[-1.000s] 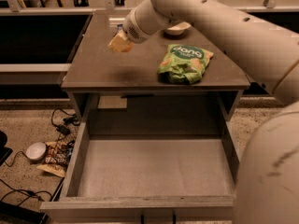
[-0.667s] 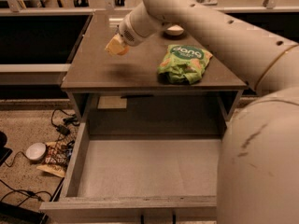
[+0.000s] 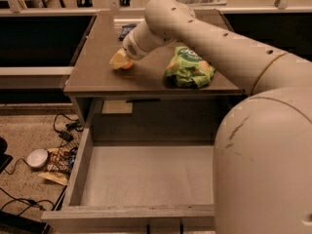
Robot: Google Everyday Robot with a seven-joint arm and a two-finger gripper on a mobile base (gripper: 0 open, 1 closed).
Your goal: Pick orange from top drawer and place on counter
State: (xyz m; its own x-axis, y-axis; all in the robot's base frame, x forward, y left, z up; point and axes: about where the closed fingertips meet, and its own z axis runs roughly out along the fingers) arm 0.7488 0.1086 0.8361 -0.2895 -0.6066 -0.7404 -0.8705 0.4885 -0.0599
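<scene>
The orange (image 3: 128, 65) is small and round, and only part of it shows between the yellowish fingers of my gripper (image 3: 122, 61). The gripper is shut on it, low over the left middle of the counter (image 3: 97, 74), at or just above the surface. My arm reaches in from the right over the counter. The top drawer (image 3: 146, 174) is pulled wide open below the counter, and its speckled grey floor is bare.
A crumpled green bag (image 3: 189, 68) lies on the counter to the right of the gripper. A small dark object (image 3: 127, 29) sits at the counter's back. On the floor to the left are cables, a white round object (image 3: 37, 157) and scraps.
The gripper with the orange has moved down and slightly towards the front, closer to the counter surface. The green bag and the drawer have not moved.
</scene>
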